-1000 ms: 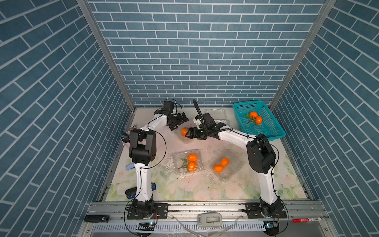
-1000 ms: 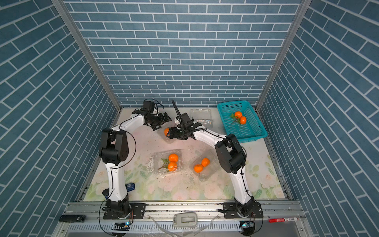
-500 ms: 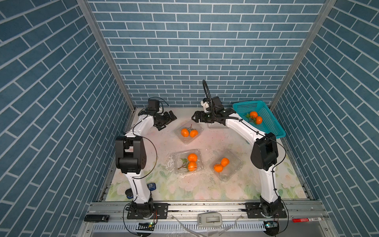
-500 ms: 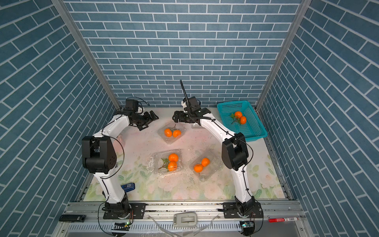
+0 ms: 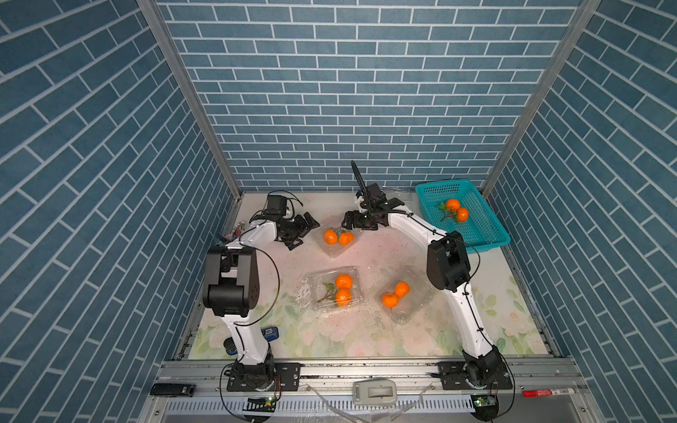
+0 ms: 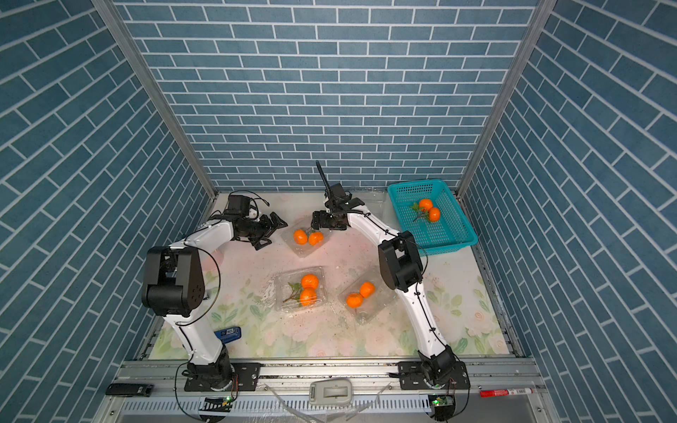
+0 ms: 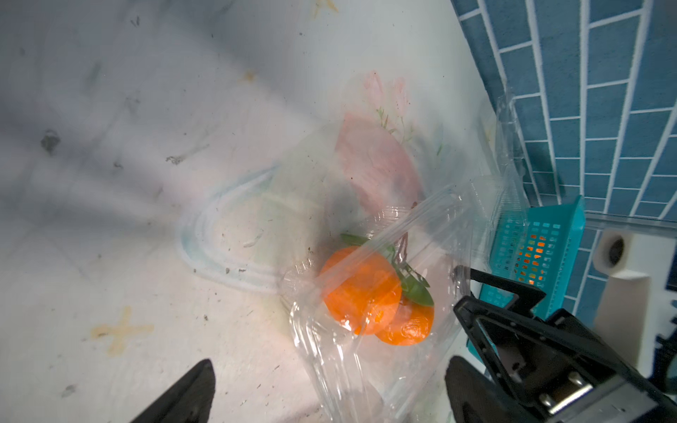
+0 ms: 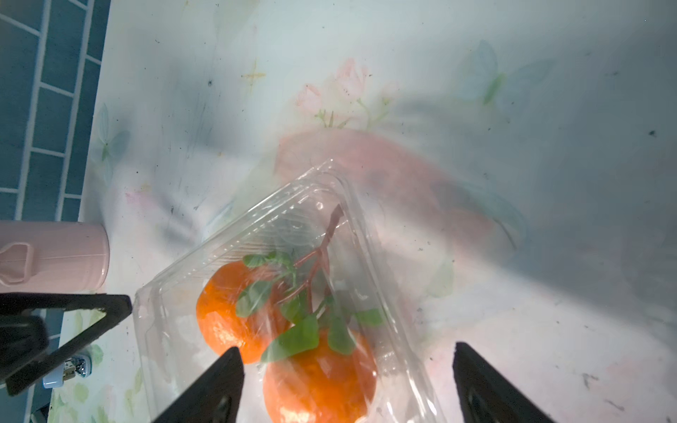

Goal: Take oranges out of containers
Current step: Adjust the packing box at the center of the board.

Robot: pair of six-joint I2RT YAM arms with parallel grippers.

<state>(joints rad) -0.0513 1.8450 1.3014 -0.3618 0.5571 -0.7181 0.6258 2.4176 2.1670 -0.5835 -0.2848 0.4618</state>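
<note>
Two oranges (image 5: 337,238) (image 6: 307,237) lie in the far clear container (image 5: 332,249), with my two grippers on either side of it. My left gripper (image 5: 307,227) (image 6: 272,227) (image 7: 329,388) is open at the box's left end, and my right gripper (image 5: 351,221) (image 6: 318,219) (image 8: 348,384) is open above its right end. Neither holds anything. In the right wrist view the leafy pair of oranges (image 8: 315,377) shows through the plastic. Two nearer containers (image 5: 335,305) (image 5: 406,311) each hold two oranges (image 5: 343,289) (image 5: 395,295).
A teal basket (image 5: 487,234) (image 7: 571,219) at the back right holds two oranges (image 5: 458,210). Another clear box (image 5: 403,192) lies by the back wall. A pink cup (image 8: 55,252) stands at the left wall. A blue gadget (image 5: 270,332) lies near the left arm's base.
Both grippers left the far container, drew back toward the back wall, then came down close to it again. The right jaws widened. The container and oranges stayed put.
</note>
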